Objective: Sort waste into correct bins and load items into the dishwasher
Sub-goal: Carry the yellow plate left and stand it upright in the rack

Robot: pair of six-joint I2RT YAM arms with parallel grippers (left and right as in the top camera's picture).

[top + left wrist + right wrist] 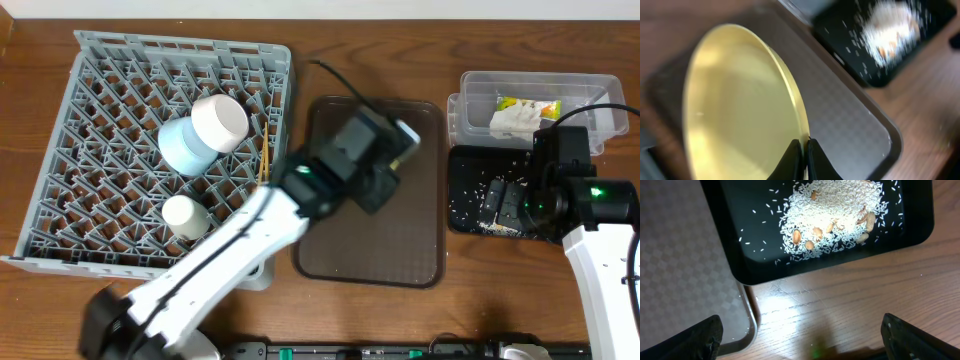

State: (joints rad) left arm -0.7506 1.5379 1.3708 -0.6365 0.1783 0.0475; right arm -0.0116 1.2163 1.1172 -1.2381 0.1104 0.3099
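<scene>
My left gripper (803,145) is shut on the rim of the round yellow-green plate (740,100) and holds it tilted above the brown serving tray (840,115). In the overhead view the arm hides most of the plate. My right gripper (802,335) is open and empty, well above the table by the black tray (755,260), which holds the rice-like crumbs (830,215). The clear tub (480,85) holds the green-yellow wrapper (530,103) and the white tissue (513,122). The grey rack (100,200) holds the light blue bowl (180,145), the white bowl (220,120), the small white cup (186,216) and the chopsticks (263,162).
The brown serving tray (400,240) lies between the rack and the black tray (465,215). A few stray rice grains lie on the wood and on the serving tray's corner (685,255). A black cable on my left arm sticks out over the far edge of the serving tray.
</scene>
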